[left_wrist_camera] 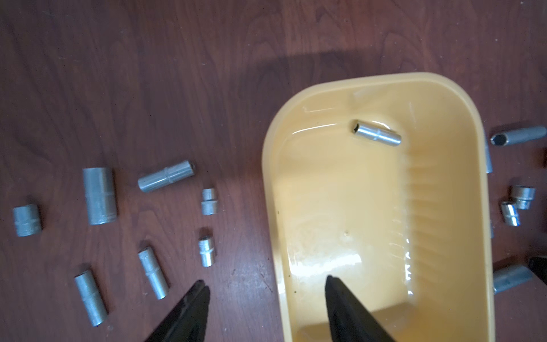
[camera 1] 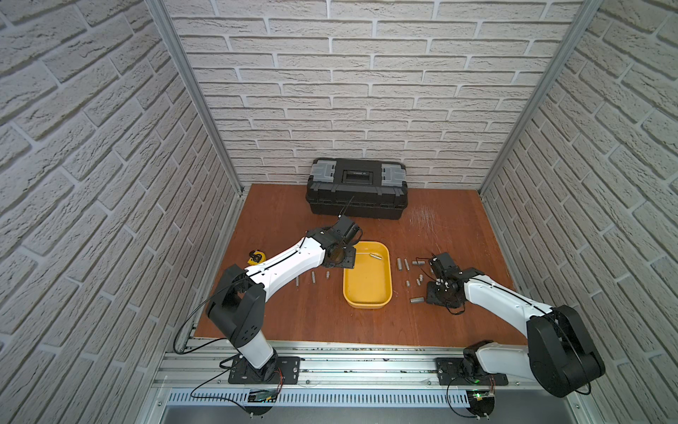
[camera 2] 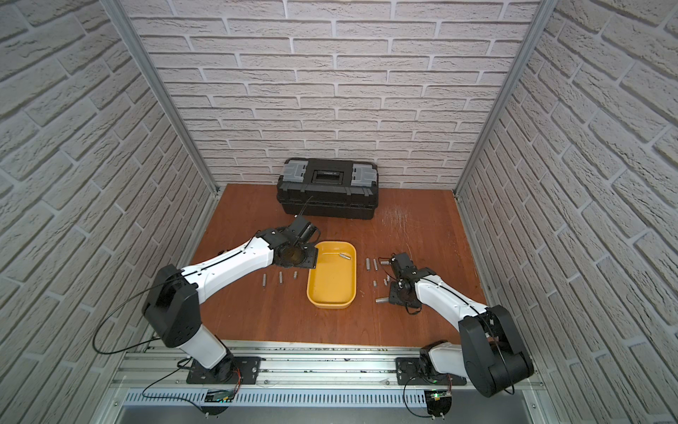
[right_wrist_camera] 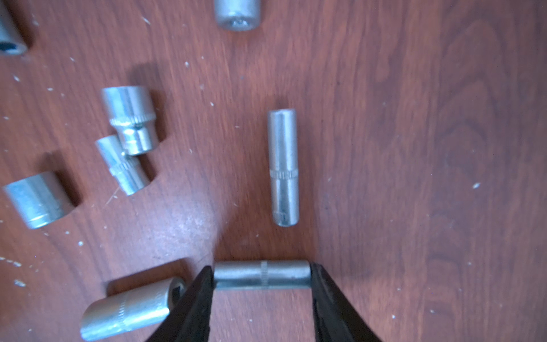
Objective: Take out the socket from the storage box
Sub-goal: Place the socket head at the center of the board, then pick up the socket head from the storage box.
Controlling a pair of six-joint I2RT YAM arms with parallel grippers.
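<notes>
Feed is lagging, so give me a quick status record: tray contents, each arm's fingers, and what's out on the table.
tray: yellow, one socket inside, near its far end
left fingers: open, empty, one tip over the tray, one outside its rim
right fingers: at both ends of a long socket low at the table; grip unclear
other sockets: loose on both sides of the tray

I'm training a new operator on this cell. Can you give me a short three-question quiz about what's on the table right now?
1. How many sockets lie inside the storage box?
2. True or false: the black toolbox has its lid open.
3. The left gripper is: A) open, with a finger on either side of the box's rim; B) shut on a socket.
Key: 1 one; 2 false; 3 A.
</notes>
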